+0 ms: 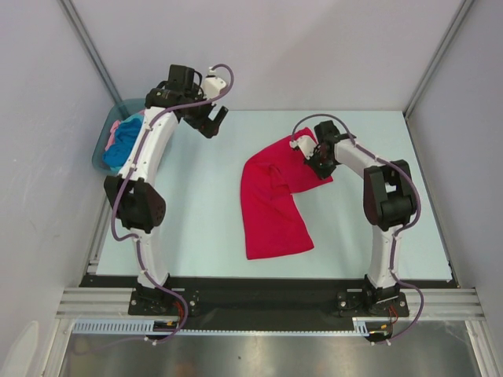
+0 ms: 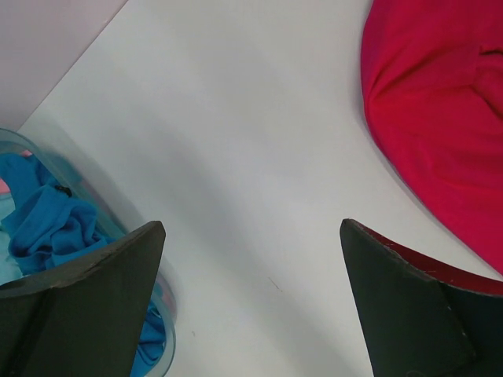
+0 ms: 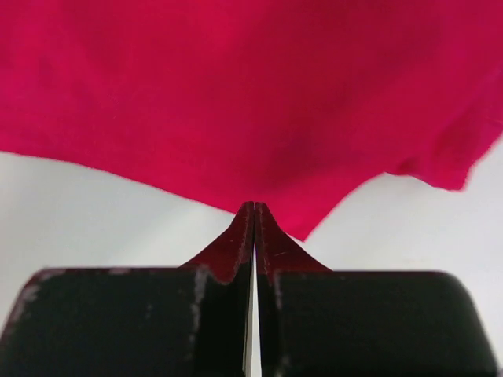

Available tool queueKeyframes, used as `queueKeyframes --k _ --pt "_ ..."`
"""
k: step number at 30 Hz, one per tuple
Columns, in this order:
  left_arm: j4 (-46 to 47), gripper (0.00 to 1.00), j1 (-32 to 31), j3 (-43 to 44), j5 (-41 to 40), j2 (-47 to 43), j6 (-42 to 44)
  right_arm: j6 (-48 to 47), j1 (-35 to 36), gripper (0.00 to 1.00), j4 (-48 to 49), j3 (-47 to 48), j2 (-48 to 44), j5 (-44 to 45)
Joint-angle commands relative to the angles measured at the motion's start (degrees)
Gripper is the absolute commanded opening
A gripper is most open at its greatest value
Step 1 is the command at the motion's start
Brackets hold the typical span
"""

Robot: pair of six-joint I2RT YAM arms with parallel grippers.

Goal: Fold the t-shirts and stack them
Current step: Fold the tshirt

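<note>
A large crimson-red t-shirt [image 1: 271, 204] lies partly folded on the pale table, its upper right part bunched and drawn up to my right gripper [image 1: 317, 161]. In the right wrist view that gripper [image 3: 254, 206] is shut, its tips empty just above the lower edge of the red cloth [image 3: 236, 94]. A turquoise-blue t-shirt [image 1: 126, 145] and a pale pink one [image 1: 115, 127] lie crumpled in the tub at the far left. My left gripper [image 1: 212, 122] hangs open above bare table between the tub and the red shirt [image 2: 440, 118], with nothing between its fingers [image 2: 253, 228].
The grey-teal plastic tub [image 1: 100, 153] stands at the table's left edge against the wall; its rim [image 2: 94, 196] shows beside my left finger. Enclosure walls close in the left, back and right sides.
</note>
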Motion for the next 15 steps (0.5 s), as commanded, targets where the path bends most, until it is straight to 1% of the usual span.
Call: queueKeyframes --k 1,6,12,15 --pt "0.08 1.0 -0.21 0.85 -0.78 -1.66 0.07 0.71 -0.35 0.0 0.79 2.24 2.49 0.07" --pt "0.17 1.0 -0.21 0.94 -1.92 -1.84 0.86 1.58 -0.79 0.0 0.79 5.22 6.1 1.56" --pt "0.26 1.0 -0.21 0.94 -2.36 -2.1 1.39 0.53 -1.66 0.0 1.5 9.44 10.49 3.49" --pt "0.26 1.0 -0.21 0.5 -2.71 -2.28 1.92 -0.61 -2.1 0.0 1.76 14.18 14.43 4.72"
